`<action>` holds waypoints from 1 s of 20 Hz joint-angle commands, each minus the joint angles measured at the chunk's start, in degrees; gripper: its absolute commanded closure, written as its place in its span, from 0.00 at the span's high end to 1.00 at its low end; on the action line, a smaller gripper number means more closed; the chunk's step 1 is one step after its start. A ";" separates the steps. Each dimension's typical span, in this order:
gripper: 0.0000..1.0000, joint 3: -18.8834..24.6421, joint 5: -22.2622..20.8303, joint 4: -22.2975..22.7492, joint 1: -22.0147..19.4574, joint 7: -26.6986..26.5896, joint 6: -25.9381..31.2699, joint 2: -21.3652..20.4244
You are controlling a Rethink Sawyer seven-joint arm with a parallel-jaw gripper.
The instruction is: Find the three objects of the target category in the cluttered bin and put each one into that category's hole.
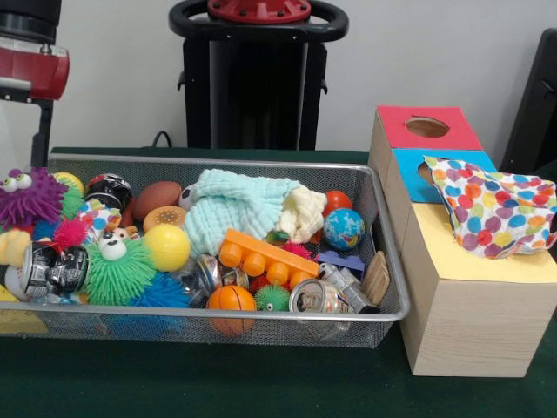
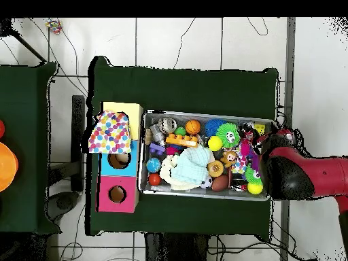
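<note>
Dotted cloth (image 1: 494,212) on box (image 1: 470,322) (cluttered bin (image 1: 387,261) beside)

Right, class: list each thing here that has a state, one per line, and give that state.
Polka-dot cloth: draped over the box, partly covering the blue hole.
Red hole: uncovered.
Mint cloth: crumpled in the bin.
Cans: lying on their sides.
Wire bin: full.
Gripper: partly visible.

robot lab, green cloth-covered counter (image 1: 261,383), red and black robot arm (image 2: 309,178) on a pedestal, loose black cables (image 2: 183,44) across white tiled floor (image 2: 177,41), plain white wall (image 1: 418,52)
</note>
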 commanded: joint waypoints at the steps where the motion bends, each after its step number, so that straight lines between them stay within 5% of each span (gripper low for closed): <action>1: 1.00 -4.86 -3.64 4.87 3.76 2.90 -3.32 -3.90; 6: 1.00 -6.43 -1.85 3.79 4.92 2.71 -2.34 -2.09; 10: 1.00 -2.86 7.88 2.08 3.40 -5.28 9.88 -0.03; 15: 1.00 -5.16 15.65 1.32 7.12 -1.31 19.36 -1.80; 20: 1.00 -5.78 16.91 -3.79 8.27 -1.70 21.48 -1.12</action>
